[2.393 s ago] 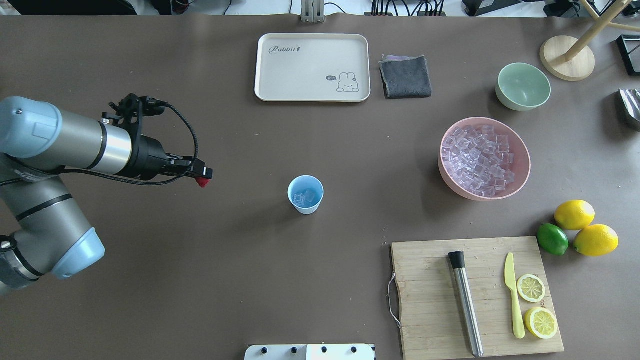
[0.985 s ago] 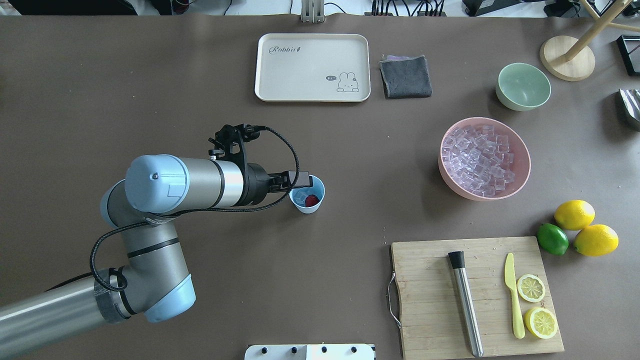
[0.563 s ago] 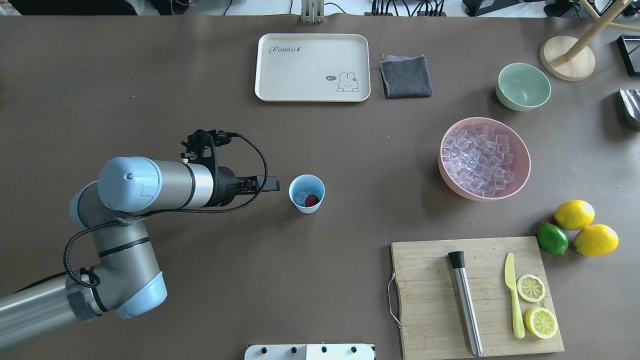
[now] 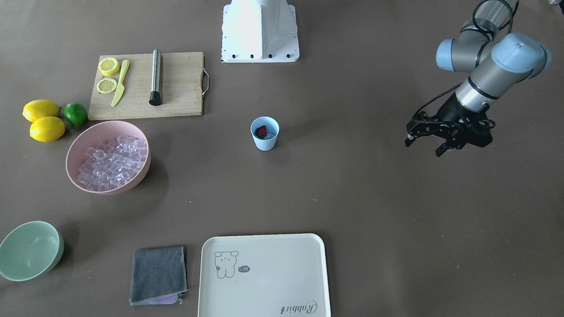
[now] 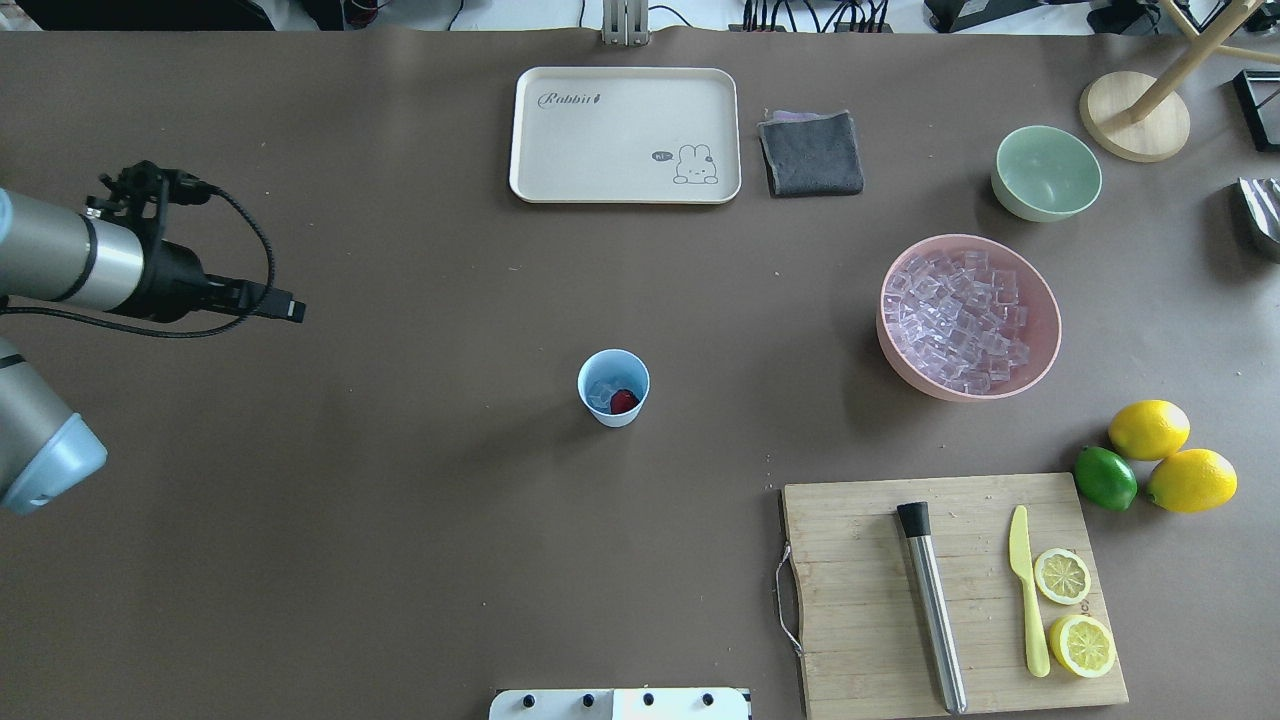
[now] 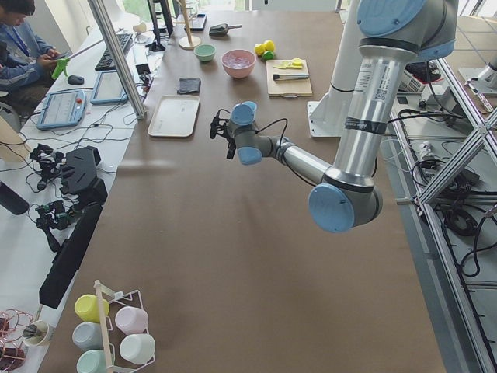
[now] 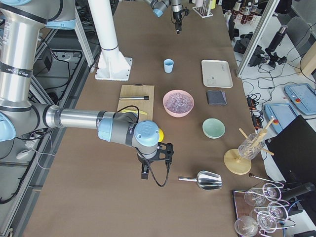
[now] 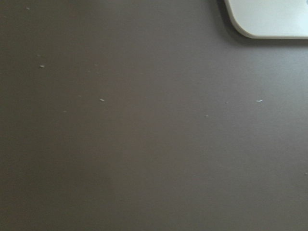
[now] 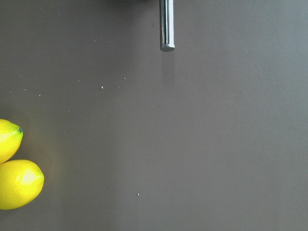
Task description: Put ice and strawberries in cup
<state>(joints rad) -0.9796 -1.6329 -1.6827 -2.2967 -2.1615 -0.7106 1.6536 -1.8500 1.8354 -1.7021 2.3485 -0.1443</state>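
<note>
Overhead view: left gripper (image 5: 290,311) hanging wide, empty; right gripper (image 7: 154,166), cannot tell. Cup (image 5: 612,421) holding strawberry (image 5: 624,401), ice (image 5: 598,395); any arm bumping it risks spilling.

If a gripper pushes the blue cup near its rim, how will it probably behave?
The cup narrows toward its base, so it would probably tip rather than slide. The ice and strawberry inside add little weight, I think.

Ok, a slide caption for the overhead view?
Strawberry and ice sit in the cup; the empty left hand hangs well clear, off to the side.
</note>
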